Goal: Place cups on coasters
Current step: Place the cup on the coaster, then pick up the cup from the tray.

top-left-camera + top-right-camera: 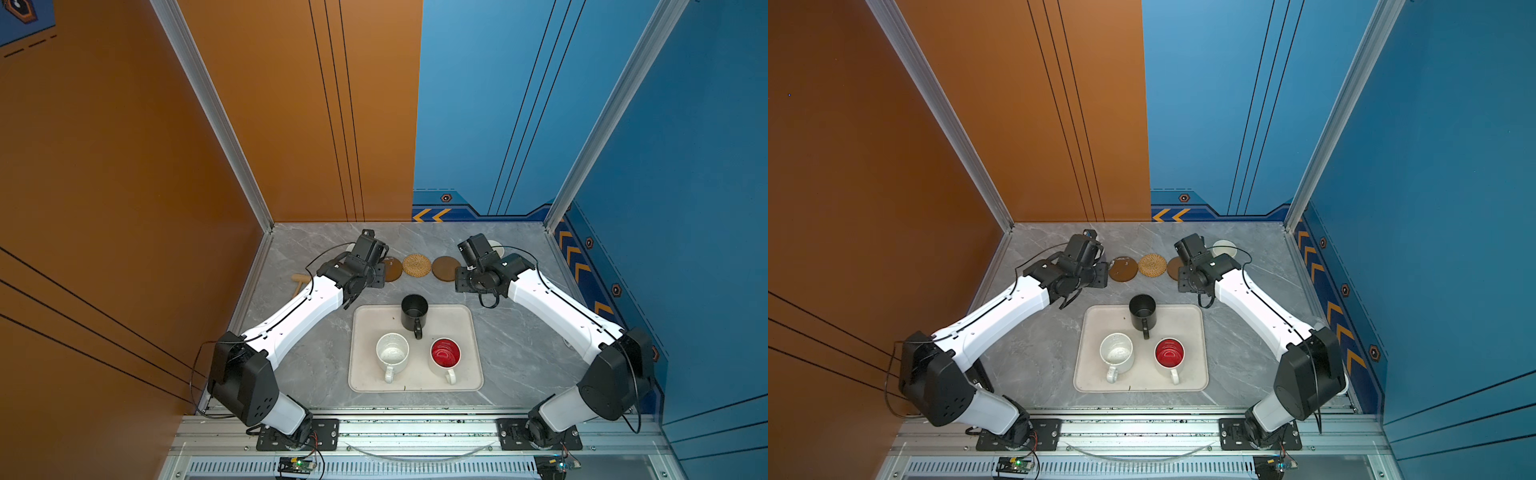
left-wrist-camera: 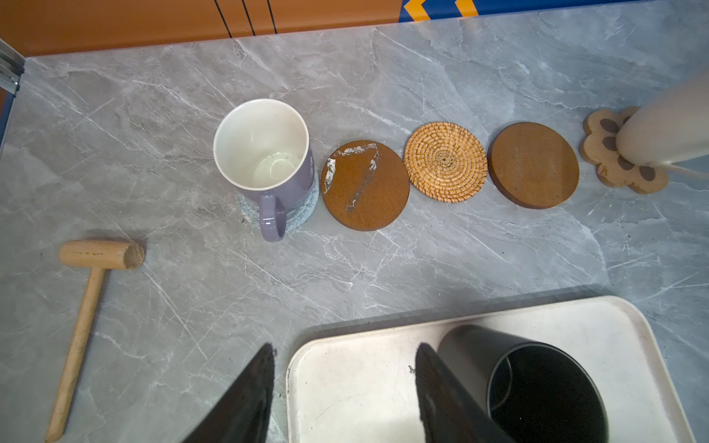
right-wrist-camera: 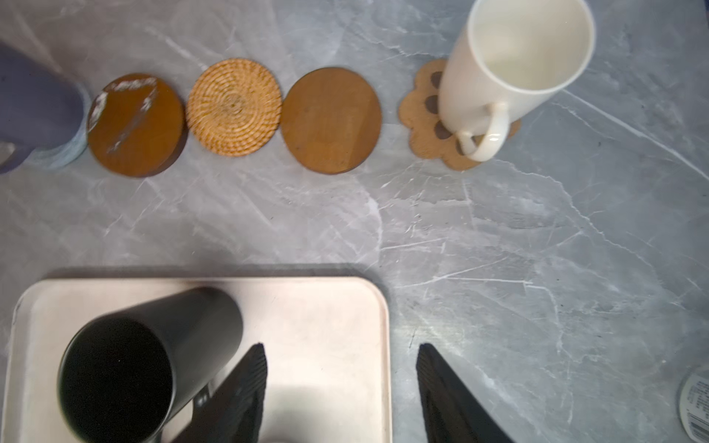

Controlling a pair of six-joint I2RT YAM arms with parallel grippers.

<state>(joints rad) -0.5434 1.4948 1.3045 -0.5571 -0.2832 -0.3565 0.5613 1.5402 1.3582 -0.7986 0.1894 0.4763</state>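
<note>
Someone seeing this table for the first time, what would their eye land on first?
Probably the white mug with the bright red inside, standing on the large cream tray mid-table beside a speckled white mug and a matte black mug. Behind it, a lavender mug and a cream-white mug stand at either end of a coaster row; the glossy brown round coaster, tan rattan round coaster and plain brown round coaster between them lie bare.

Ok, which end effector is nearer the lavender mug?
Left. The left end effector hovers near the lavender mug; the right end effector is beyond the three bare coasters, by the cream mug.
</note>
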